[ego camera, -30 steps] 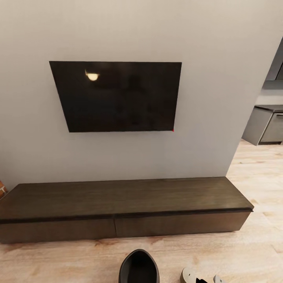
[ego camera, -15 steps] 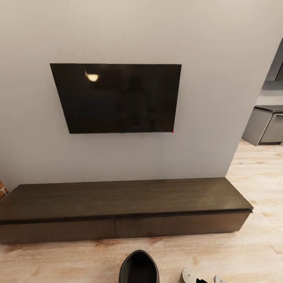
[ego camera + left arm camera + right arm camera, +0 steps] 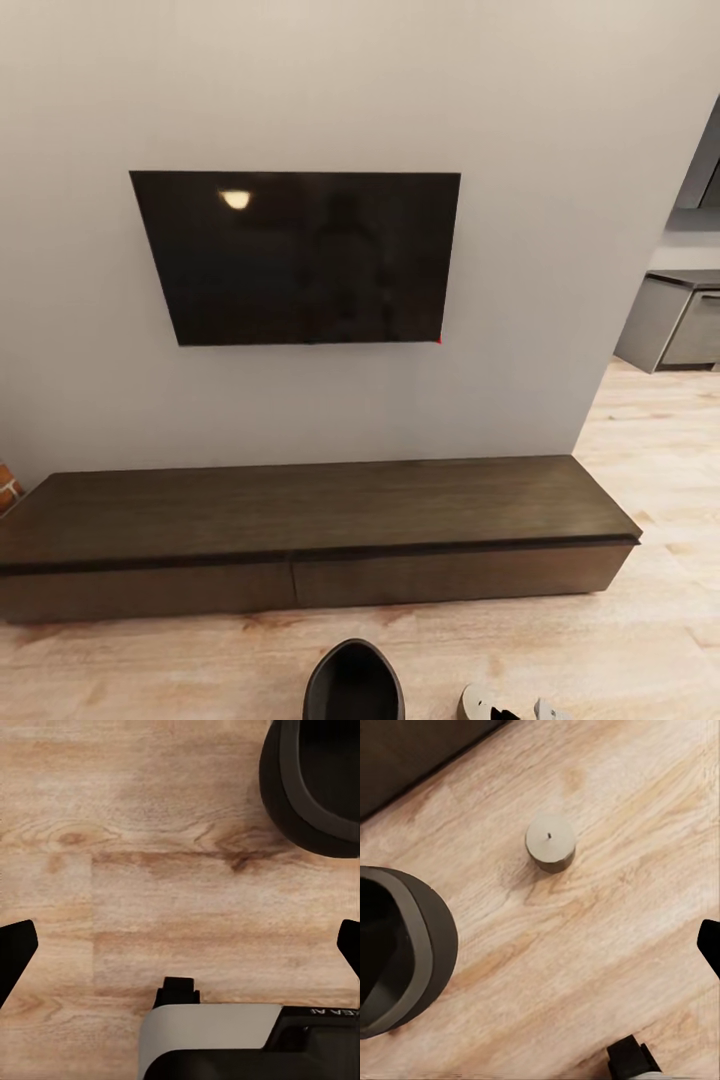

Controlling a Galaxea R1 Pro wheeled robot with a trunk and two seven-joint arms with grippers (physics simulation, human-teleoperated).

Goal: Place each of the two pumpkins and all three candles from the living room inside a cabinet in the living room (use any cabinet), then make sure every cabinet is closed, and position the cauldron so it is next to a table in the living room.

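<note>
cabinet, long low dark-brown wood (image 3: 310,520), sits against the grey wall under a black wall-mounted tv (image 3: 300,258), both drawer fronts flush. dark round cauldron (image 3: 394,945) stands on the light wood floor (image 3: 607,945) near one tan-grey stubby candle (image 3: 550,841), not touching. left end effector (image 3: 180,945) wide apart, holding nothing; right end effector (image 3: 709,945) state cannot be judged.

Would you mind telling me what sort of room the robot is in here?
Most likely a living room: a dark television hangs on the wall above a long, low dark-brown cabinet on wood flooring, and grey kitchen units show through an opening.
</note>
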